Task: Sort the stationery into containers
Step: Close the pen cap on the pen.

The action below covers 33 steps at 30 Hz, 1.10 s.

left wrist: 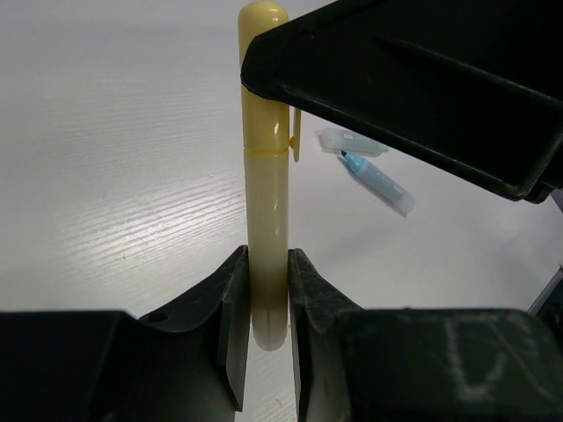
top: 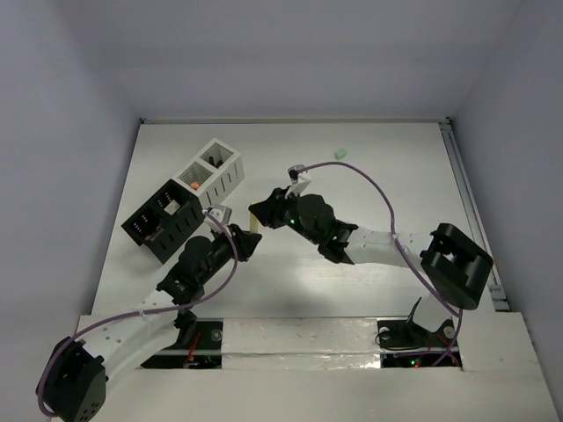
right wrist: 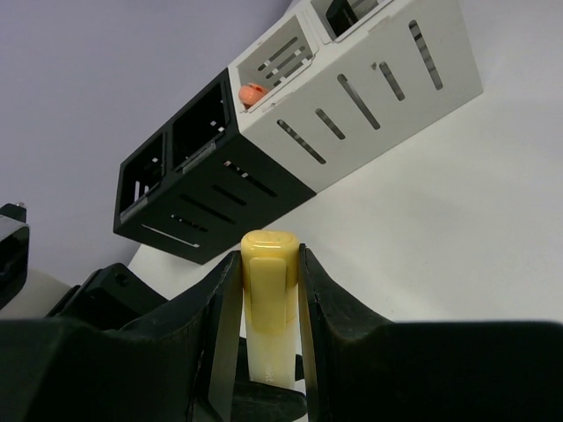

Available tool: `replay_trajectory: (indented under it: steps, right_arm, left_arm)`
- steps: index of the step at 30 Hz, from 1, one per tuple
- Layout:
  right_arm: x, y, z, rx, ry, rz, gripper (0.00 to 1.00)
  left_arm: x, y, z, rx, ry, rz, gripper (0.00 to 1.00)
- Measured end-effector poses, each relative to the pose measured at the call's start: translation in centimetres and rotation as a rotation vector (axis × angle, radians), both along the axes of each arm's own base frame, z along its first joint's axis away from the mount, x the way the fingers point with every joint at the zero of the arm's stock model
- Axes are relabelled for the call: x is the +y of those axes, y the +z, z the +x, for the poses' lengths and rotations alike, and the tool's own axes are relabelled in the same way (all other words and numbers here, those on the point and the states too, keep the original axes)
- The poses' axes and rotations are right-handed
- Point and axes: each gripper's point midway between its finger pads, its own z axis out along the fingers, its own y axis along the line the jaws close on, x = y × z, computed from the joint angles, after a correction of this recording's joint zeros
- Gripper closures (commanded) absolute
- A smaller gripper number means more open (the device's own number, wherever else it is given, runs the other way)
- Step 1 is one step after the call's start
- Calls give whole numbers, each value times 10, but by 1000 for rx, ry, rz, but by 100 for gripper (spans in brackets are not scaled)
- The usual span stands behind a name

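Note:
One yellow marker is held at both ends, over the table near its middle. My left gripper is shut on its pale barrel end. My right gripper is shut on its yellow capped end. The two grippers meet just right of the black container, which stands against the white container. An orange piece lies in a compartment of the white container. A blue marker with its clear cap beside it lies on the table beyond the yellow one.
A small green piece lies alone near the back of the table. The black container stands close beside my left gripper. A rail runs along the table's right edge.

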Motion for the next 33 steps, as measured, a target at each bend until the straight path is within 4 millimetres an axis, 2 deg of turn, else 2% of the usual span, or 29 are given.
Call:
replay_trajectory:
  steps: [8,14,22,33]
  right_arm:
    - [-11,-6,-10,25,6,15,100]
    - [-19,-3,-8,20,-31,35,100]
    - [-29,-15,-12,56,-64,77,100]
    - [-38,-18,-12,62,-95,122,100]
  left_arm:
    - [-4,-3,-7,42,-28,26,100]
    - [-10,3,-3,59,-37,40,100]
    - [-13,-3,-5,98,-63,84,100]
    - [-22,-4,-4,141,-99,120,100]
